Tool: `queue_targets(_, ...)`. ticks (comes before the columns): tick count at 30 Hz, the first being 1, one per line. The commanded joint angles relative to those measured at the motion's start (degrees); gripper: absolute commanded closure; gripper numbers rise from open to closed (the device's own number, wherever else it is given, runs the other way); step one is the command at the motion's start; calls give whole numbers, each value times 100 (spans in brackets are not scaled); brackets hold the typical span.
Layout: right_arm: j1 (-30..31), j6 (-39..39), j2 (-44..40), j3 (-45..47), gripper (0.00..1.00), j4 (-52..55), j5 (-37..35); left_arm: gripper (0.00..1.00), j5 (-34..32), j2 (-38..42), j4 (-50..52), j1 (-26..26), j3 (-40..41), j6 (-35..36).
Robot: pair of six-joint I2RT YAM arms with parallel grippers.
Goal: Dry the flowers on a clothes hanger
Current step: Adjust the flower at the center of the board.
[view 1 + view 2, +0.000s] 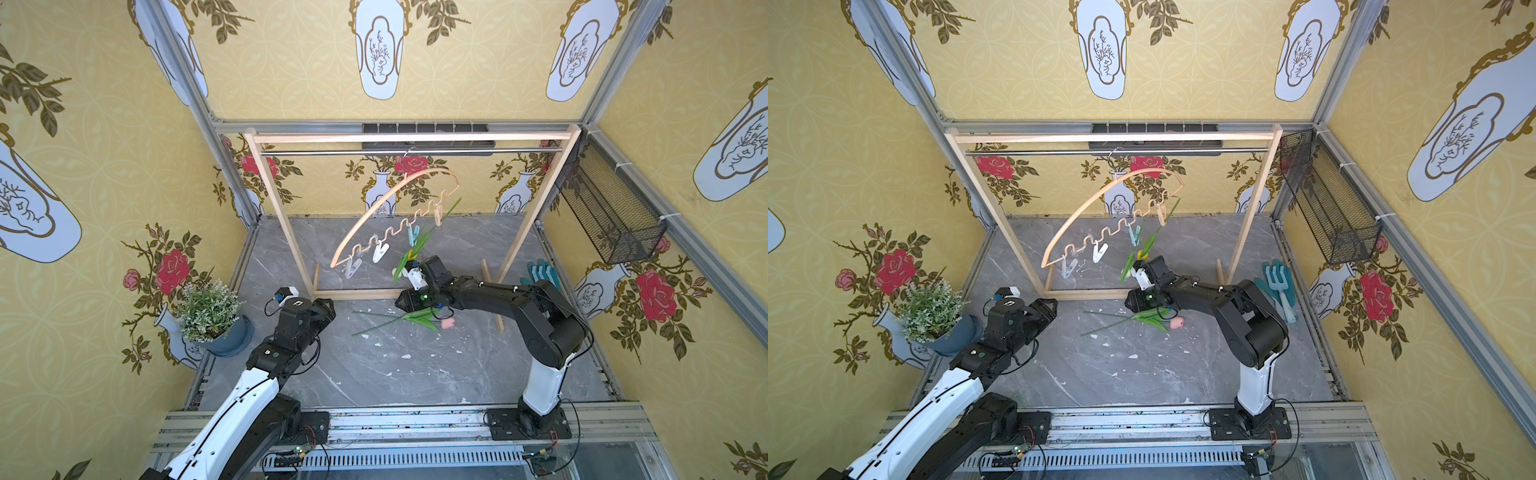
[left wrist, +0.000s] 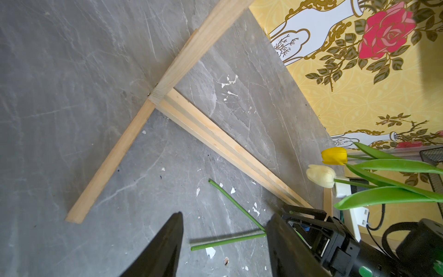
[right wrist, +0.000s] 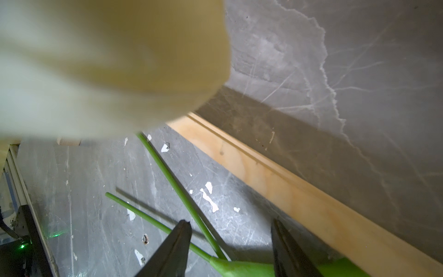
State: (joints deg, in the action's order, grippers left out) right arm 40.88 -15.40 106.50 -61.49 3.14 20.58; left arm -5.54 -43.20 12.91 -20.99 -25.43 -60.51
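The clothes hanger [image 1: 386, 203] [image 1: 1096, 199] hangs tilted from the rack's rail, with small pastel pins on its wavy bar. Two flowers dangle head-down from its pins: a yellow tulip [image 2: 334, 156] and a white one [image 2: 321, 176], whose blurred head [image 3: 107, 60] fills much of the right wrist view. Two more flowers lie crossed on the floor; the pink head [image 1: 448, 323] [image 1: 1177, 322] shows, while the other head is hidden under the right arm. My right gripper [image 1: 398, 302] [image 3: 230, 230] is open, low over their stems [image 3: 182, 196]. My left gripper [image 1: 330, 309] [image 2: 225, 215] is open and empty, left of the stem ends [image 2: 227, 241].
The wooden rack [image 1: 286, 216] stands mid-floor with its base bar [image 1: 353, 294] just behind both grippers. A potted plant [image 1: 210, 311] sits at the left wall. A black mesh basket [image 1: 611, 212] hangs on the right wall, above teal garden tools [image 1: 1281, 286].
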Motion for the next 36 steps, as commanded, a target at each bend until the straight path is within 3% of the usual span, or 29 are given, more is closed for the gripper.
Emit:
queue_targets(1, 17, -50, 83, -19, 43, -70, 26, 40, 13, -78, -104, -1, -28, -5)
queue_targets(15, 419, -323, 128, 294, 46, -6, -131, 40, 57, -262, -273, 6, 99, 20)
queue_targets(26, 861, -833, -210, 613, 46, 113, -660, 40, 256, -634, -547, 0, 132, 87)
queue_targets(36, 1504, -302, -655, 298, 43, 742, -1574, 41, 294, -601, -489, 4, 178, 110)
